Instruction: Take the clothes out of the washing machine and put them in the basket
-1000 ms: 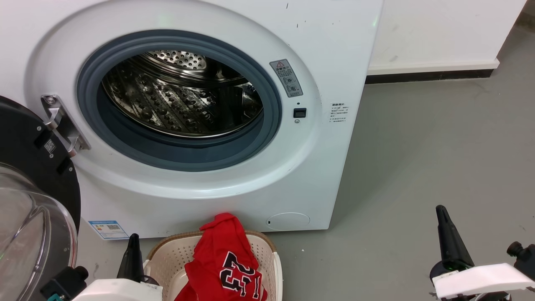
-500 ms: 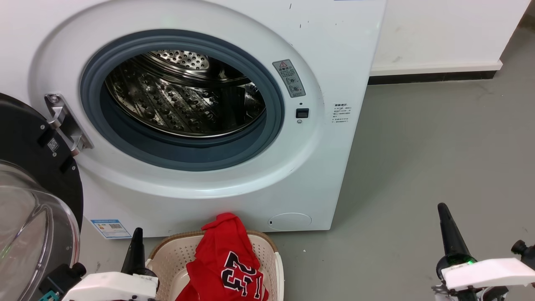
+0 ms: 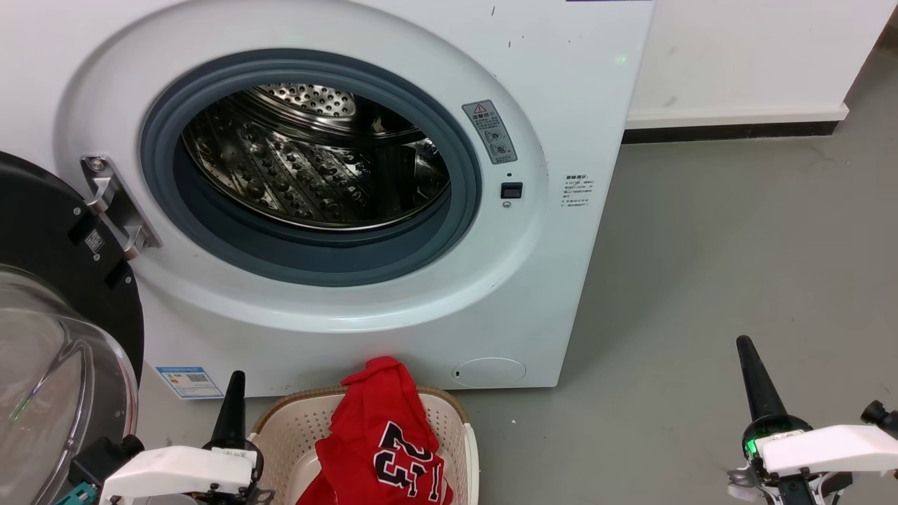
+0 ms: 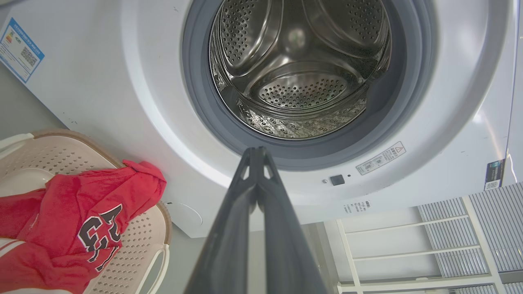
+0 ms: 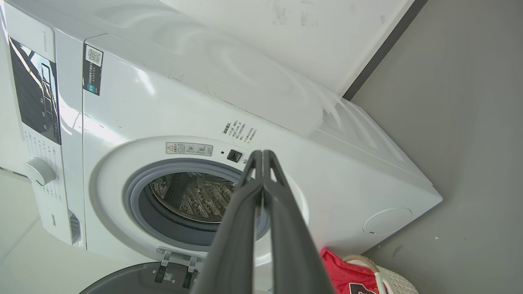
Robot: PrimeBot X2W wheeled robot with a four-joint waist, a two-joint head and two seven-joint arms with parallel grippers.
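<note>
Inside the basket [image 3: 291,428], red clothes [image 3: 379,428]

The left gripper [image 3: 236,386] and right gripper [image 3: 747,358] each have long, tapering, dark grey fingers [image 4: 229,245] with small triangular openings near the tips, rising from black bases under angular white covers [image 3: 175,471] dotted with dark screws, with a green light [image 3: 752,446] and a black knob [image 3: 880,414] on the right one.

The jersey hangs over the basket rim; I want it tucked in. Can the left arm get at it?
Probably yes: the left gripper sits beside the basket, nothing between it and the jersey.
</note>
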